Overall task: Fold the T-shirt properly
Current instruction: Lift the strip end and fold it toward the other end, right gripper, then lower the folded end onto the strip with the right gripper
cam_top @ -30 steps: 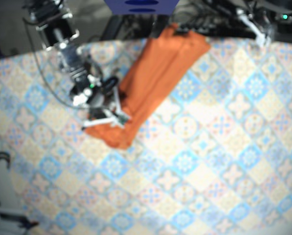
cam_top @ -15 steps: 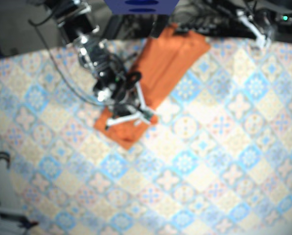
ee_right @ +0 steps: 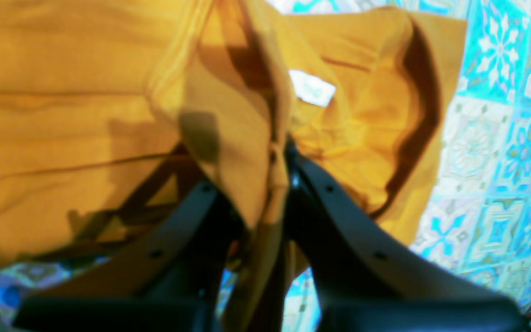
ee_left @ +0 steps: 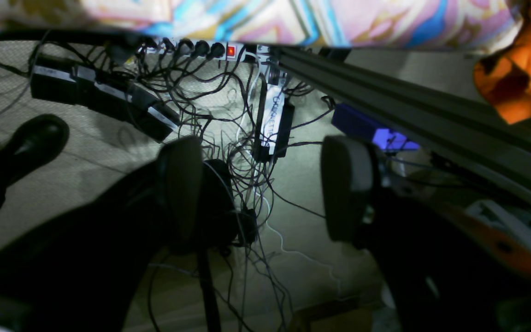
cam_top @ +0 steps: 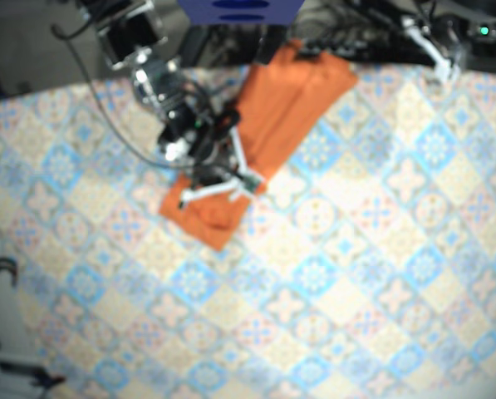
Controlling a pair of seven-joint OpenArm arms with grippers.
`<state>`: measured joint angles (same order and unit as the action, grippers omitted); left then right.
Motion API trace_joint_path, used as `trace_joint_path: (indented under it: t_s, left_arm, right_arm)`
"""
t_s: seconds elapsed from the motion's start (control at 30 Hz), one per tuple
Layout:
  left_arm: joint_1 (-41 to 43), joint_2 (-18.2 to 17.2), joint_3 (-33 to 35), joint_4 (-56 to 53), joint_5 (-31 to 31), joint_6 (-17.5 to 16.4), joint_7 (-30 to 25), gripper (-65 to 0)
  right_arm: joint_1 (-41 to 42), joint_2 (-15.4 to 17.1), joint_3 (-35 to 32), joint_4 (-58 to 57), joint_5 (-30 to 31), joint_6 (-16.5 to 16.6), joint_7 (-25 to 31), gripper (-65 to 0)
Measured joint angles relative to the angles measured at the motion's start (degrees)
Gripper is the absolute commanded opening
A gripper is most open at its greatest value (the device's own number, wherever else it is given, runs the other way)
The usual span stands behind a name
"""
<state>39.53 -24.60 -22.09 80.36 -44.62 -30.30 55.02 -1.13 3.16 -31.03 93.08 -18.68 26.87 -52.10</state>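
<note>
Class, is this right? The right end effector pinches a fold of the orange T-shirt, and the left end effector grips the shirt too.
Not quite. The left end effector is open and holds nothing, as the left wrist view shows. The right end effector does pinch a fold of the orange T-shirt.

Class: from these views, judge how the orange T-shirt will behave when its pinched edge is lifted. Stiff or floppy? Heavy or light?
Probably floppy: the T-shirt bunches into soft folds where the right gripper pinches it. Likely light for its size, since only a thin layer hangs between the fingers.
</note>
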Motion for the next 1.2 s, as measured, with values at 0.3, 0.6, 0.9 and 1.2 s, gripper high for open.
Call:
trace_joint_path:
  t_s: [0.3,0.6,0.9,1.2]
  left_arm:
    - [-0.37,0.00,0.00,0.00,0.00,0.00,0.00,-25.0]
    - [-0.35,-0.02,0.00,0.00,0.00,0.00,0.00,-25.0]
    - [-0.46,-0.02,0.00,0.00,0.00,0.00,0.00,-25.0]
    - [-0.46,0.00,0.00,0.00,-0.02,0.00,0.00,-25.0]
  right_arm:
    - [-2.82,-0.02,0.28,2.10,0.02,0.00,0.09,-62.4]
    - [-3.76,-0.02,-0.07,2.49,-0.17,-0.07,-0.02,-62.4]
    - [-5.27,-0.48,-0.07,2.49,-0.20,-0.15,0.02,-62.4]
    - [-5.60,-2.58,-0.17,2.51,-0.44,-0.15,-0.07,-62.4]
